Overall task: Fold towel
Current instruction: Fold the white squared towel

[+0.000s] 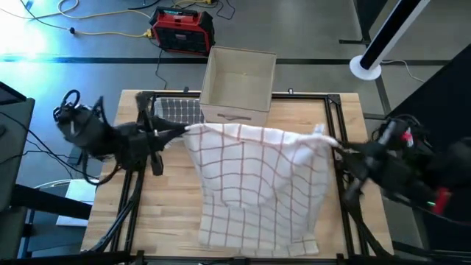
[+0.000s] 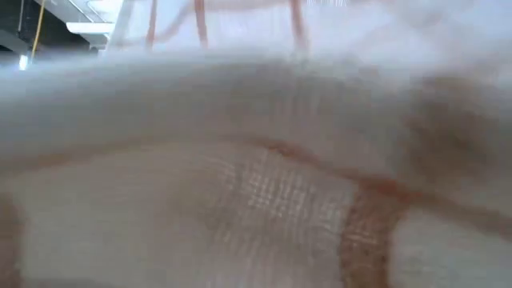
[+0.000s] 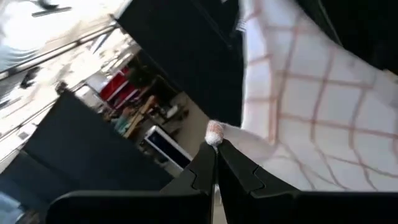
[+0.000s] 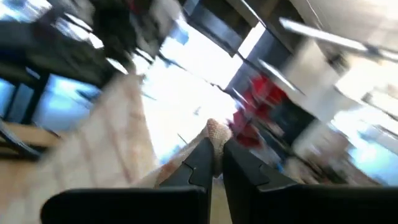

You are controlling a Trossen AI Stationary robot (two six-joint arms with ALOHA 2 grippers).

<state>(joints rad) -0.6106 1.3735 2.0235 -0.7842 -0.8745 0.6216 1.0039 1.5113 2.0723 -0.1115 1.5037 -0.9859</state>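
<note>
You have the wooden table [image 1: 162,213] under a white towel [image 1: 257,184] with a red grid, lifted by its two far corners and hanging down to the near edge, where it drapes over the low camera. A cardboard box [image 1: 237,85] sits just behind it. Your left gripper [image 1: 182,132] has its fingers pressed together on one far corner; your right gripper [image 1: 337,146] pinches the other corner the same way.

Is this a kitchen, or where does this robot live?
Not a kitchen; it looks like a robot lab or workshop. A wooden table in a black frame sits on a bare grey floor, with cables and a red power unit behind. Both grippers hold a checked towel.
</note>
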